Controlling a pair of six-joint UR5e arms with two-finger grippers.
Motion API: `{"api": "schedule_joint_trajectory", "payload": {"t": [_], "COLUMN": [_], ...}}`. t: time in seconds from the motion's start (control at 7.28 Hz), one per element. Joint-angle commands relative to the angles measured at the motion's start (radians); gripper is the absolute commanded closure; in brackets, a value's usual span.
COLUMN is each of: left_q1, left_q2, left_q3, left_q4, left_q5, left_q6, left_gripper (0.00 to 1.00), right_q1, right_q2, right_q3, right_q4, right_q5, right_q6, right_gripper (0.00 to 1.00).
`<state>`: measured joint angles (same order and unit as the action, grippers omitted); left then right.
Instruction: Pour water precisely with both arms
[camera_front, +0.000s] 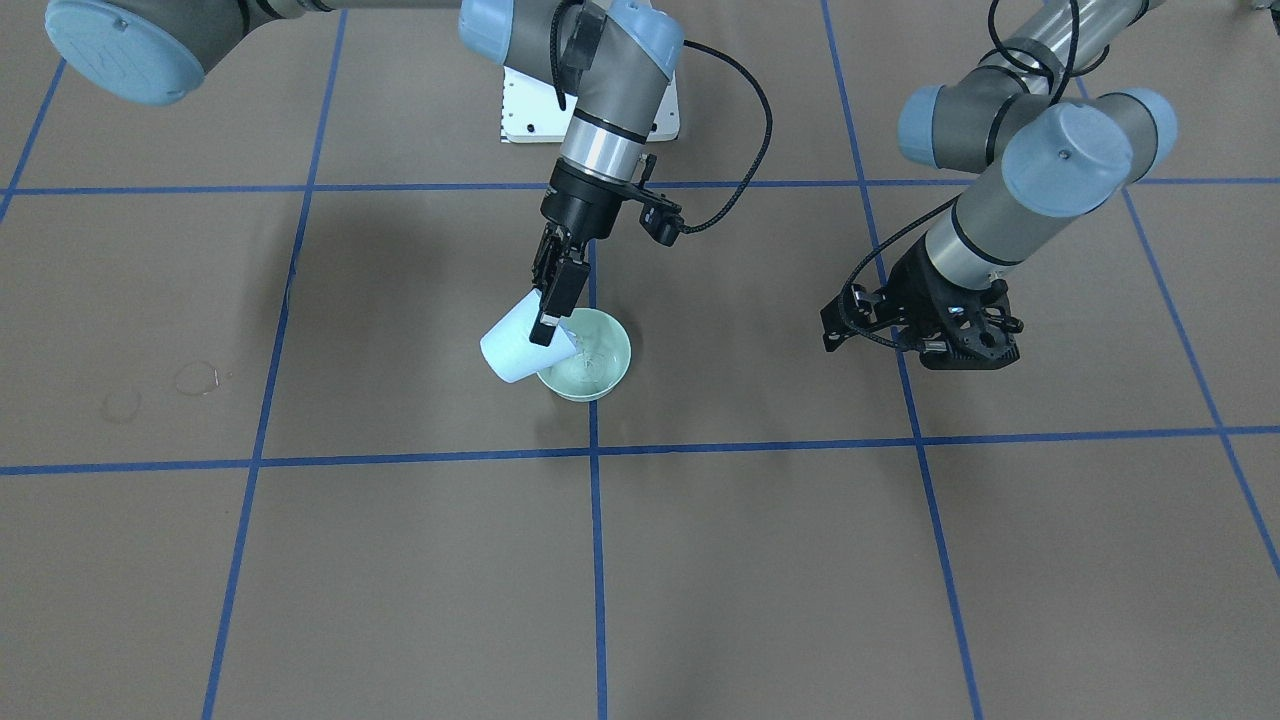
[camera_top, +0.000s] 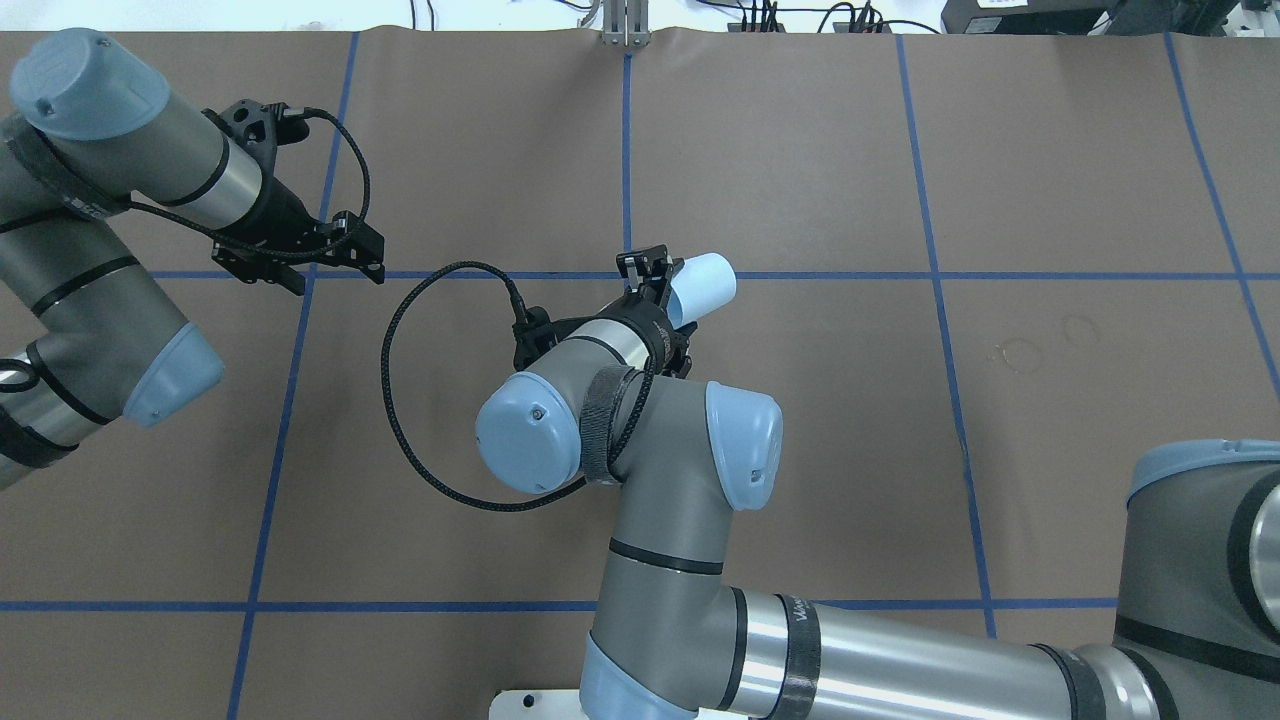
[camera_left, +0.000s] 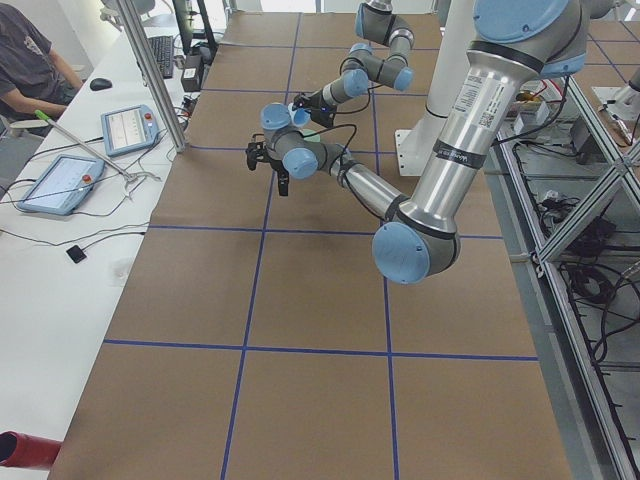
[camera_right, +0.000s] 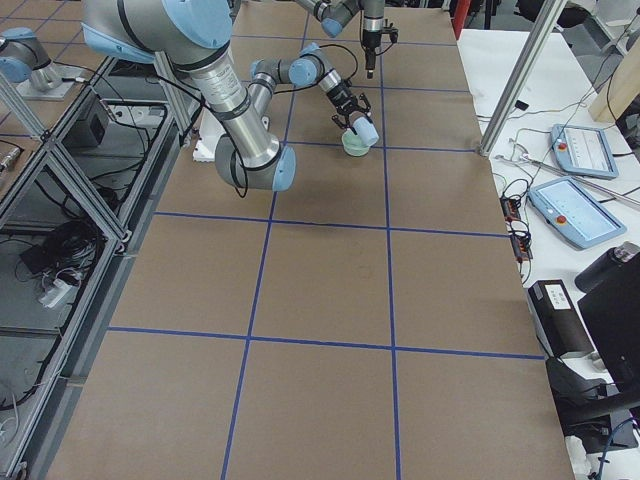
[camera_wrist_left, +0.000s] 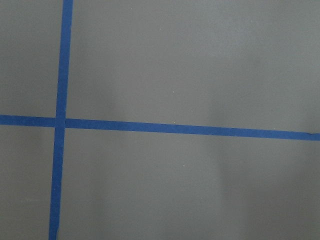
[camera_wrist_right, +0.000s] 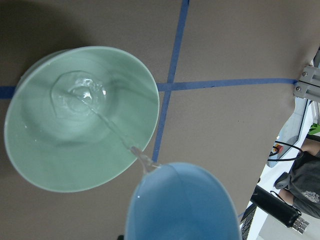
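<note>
While right tool (camera_front: 546, 328) pinches cup (camera_front: 508, 354) tilted mouth-down toward bowl (camera_front: 621, 346) | water (camera_wrist_right: 113, 126) streams | left tool (camera_front: 963, 344) state unclear

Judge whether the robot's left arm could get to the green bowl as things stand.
Probably yes. Bare table lies between the left arm and the green bowl; the right arm's fingers and tilted blue cup crowd only the bowl's far rim.

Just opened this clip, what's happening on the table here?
The right gripper holds a light-blue cup tipped over a green bowl. A thin stream of water runs from the cup's lip into the bowl and pools at its bottom. The left gripper holds nothing and hangs over bare table off to the side. The pour is under way.
</note>
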<state>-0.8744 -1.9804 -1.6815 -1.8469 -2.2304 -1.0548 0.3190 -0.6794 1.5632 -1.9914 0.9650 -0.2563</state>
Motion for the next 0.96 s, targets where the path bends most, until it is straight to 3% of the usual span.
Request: {"api": "schedule_joint_trajectory", "payload": {"t": [0.0, 0.55, 0.82], "left_q1": [0.000, 0.000, 0.000], "left_q2": [0.000, 0.002, 0.000], "left_q3": [-0.001, -0.004, -0.004], "left_q4": [0.000, 0.000, 0.000], "left_q5": [-0.009, -0.012, -0.012], "left_q6": [-0.001, -0.001, -0.001], "left_gripper": [0.01, 0.01, 0.01], "right_q1": [-0.006, -0.008, -0.005], "right_q2": [0.000, 0.000, -0.005], "right_q3": [-0.005, -0.003, 0.049], "right_q4": [-0.001, -0.004, 0.006], "right_q5": [-0.031, -0.043, -0.040], "right_q6": [-0.038, -0.081, -0.063], "right_gripper": [1.00, 1.00, 1.00]}}
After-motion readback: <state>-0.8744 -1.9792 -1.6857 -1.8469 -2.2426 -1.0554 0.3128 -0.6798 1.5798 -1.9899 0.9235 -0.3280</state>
